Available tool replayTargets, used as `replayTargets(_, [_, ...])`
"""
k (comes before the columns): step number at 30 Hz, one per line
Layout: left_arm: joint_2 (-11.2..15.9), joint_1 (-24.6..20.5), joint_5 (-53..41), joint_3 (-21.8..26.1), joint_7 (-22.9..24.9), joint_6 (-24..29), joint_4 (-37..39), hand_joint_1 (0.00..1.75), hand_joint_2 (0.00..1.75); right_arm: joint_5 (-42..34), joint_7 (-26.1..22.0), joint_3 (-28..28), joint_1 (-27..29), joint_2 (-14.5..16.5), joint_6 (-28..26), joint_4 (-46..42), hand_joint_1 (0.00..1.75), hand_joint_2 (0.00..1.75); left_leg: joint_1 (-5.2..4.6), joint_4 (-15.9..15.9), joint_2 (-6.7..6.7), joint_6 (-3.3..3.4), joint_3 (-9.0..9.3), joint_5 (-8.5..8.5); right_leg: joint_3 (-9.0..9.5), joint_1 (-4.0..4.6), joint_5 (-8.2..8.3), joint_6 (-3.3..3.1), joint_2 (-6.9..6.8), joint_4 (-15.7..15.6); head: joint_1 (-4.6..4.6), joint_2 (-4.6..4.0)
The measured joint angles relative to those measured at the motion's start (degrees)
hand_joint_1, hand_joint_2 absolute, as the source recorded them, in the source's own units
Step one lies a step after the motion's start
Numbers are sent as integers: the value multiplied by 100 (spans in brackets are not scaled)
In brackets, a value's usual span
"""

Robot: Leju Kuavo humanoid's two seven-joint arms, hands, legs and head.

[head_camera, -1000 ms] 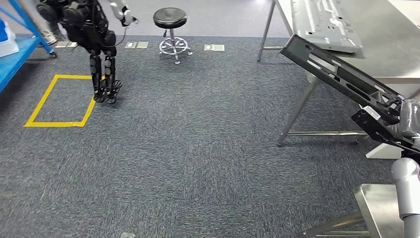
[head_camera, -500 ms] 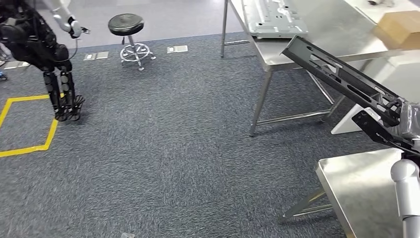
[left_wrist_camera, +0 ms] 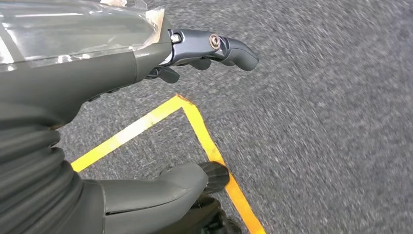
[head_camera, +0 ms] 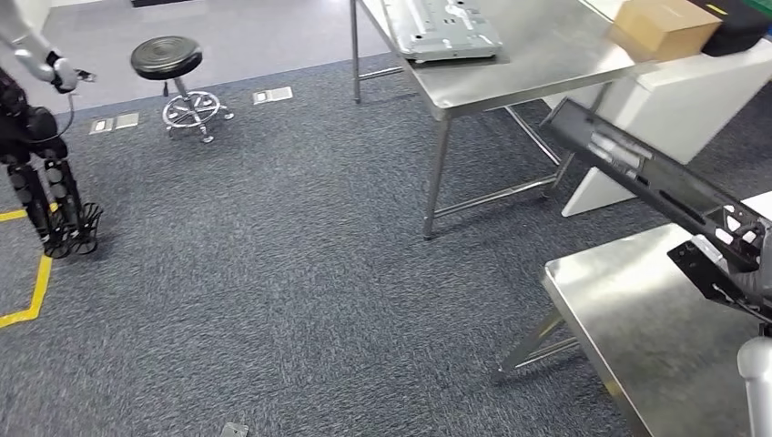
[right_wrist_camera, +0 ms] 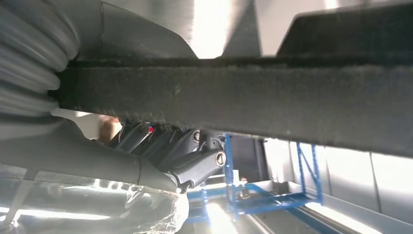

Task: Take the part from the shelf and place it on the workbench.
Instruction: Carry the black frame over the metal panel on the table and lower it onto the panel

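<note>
The right hand has its dark fingers curled up against the underside of the long black metal part, gripping it; in the right wrist view the part's dark, rough-edged bar runs straight across above the fingers. In the head view the part slants from about 1 o'clock down toward 4 o'clock, its lower end meeting a black bracket-like piece of the hand at the right edge, above the silver right arm. Pale slots show along its face; no brand, label or writing can be read on it.

The part hangs above the near steel table at 4 o'clock, not resting on it. The steel workbench stands at 1 o'clock, bearing a grey stamped metal panel; beside it at 2 o'clock a cardboard box sits on a white counter.

The left hand holds nothing: thumb and fingers are apart over grey carpet crossed by yellow floor tape.

On the carpet, a black stool stands at 11 o'clock and another humanoid robot at 10 o'clock, by yellow tape. A blue shelf frame shows past the right hand.
</note>
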Motion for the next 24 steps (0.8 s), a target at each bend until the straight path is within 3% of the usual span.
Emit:
replayTargets(1, [7, -4, -7, -1, 4, -5, -1, 0, 175, -4, 0, -34, 60, 14, -3, -57, 175, 175, -2, 54, 63, -50, 0, -48, 162, 10, 81, 9, -93, -293, 7, 0])
replayTargets(2, [15, -11, -13, -1, 7, -11, -2, 0, 175, -7, 2, -70, 107, 34, -8, -115, 175, 175, -14, 97, 121, -95, 2, -92, 239, 32, 106, -27, -137, -426, 5, 0])
replayTargets(5, [23, -37, -31, -2, 4, -24, -3, 0, 175, -12, 9, -197, 257, 75, -30, -258, 175, 175, -1, 194, 246, -183, 16, -207, 215, 46, 90, -196, 28, -399, -35, 0])
replayTargets(7, [23, -59, -56, -2, -9, -32, -4, 0, 175, -13, 7, -274, 345, 77, -36, -326, 175, 175, 54, 441, 15, -232, -63, -406, 204, 24, 104, -283, 161, -386, -55, 0])
replayTargets(9, [21, -71, -79, -2, -25, -42, -3, 0, 175, -21, 5, -339, 421, 86, -36, -395, 175, 175, 80, 1066, -315, -254, -341, -784, 188, 45, 124, -350, 288, -386, -77, 0])
replayTargets(11, [17, -76, -89, -3, -35, -57, -3, 0, 175, -37, 4, -415, 549, 117, -36, -471, 175, 175, 77, 1713, -414, -234, -672, -1041, 172, 94, 135, -385, 431, -385, -93, 0])
replayTargets(12, [15, -82, -100, -3, -39, -69, -3, 0, 175, -41, 3, -455, 623, 134, -33, -512, 175, 175, 74, 1821, -428, -206, -744, -1026, 168, 119, 141, -395, 507, -385, -94, 0])
replayTargets(13, [13, -92, -112, -4, -42, -81, -3, 0, 175, -40, 0, -493, 696, 149, -27, -556, 175, 175, 67, 1713, -452, -166, -710, -899, 167, 141, 148, -404, 584, -384, -93, 0])
replayTargets(14, [11, -106, -125, -5, -44, -92, -3, 0, 175, -38, -4, -523, 758, 161, -20, -604, 175, 175, 55, 1407, -515, -113, -572, -695, 168, 155, 156, -409, 658, -384, -93, 0])
replayTargets(15, [13, -125, -137, -6, -44, -99, -3, 0, 175, -36, -9, -546, 810, 173, -12, -653, 175, 175, 41, 1006, -677, -52, -383, -493, 169, 155, 166, -412, 727, -385, -91, 0])
replayTargets(17, [17, -170, -147, -8, -44, -109, -4, 0, 175, -33, -21, -583, 874, 207, 12, -740, 175, 175, -3, 417, -908, 33, -92, -245, 157, 164, 191, -390, 864, -388, -92, 0])
replayTargets(18, [19, -197, -150, -8, -45, -111, -5, 0, 175, -28, -34, -594, 890, 225, 30, -765, 175, 175, -27, 307, -946, 55, -38, -218, 145, 157, 208, -365, 932, -397, -92, 0])
replayTargets(20, [15, -256, -145, -8, -49, -111, -5, 0, 175, -3, -69, -605, 904, 238, 70, -788, 175, 175, -49, 232, -778, 87, -9, -165, 101, 170, 255, -295, 1033, -431, -93, 0])
replayTargets(22, [10, -297, -139, -7, -57, -110, -5, 0, 175, 36, -103, -604, 883, 227, 89, -792, 175, 175, -42, 92, -625, 138, 32, -60, -11, 196, 187, -273, 812, -307, -74, 0])
replayTargets(24, [7, -301, -138, -7, -62, -109, -5, 0, 175, 67, -117, -589, 827, 245, 95, -789, 175, 175, -42, 14, -462, 167, 37, 3, -292, 184, -113, -298, 440, 275, -42, 0])
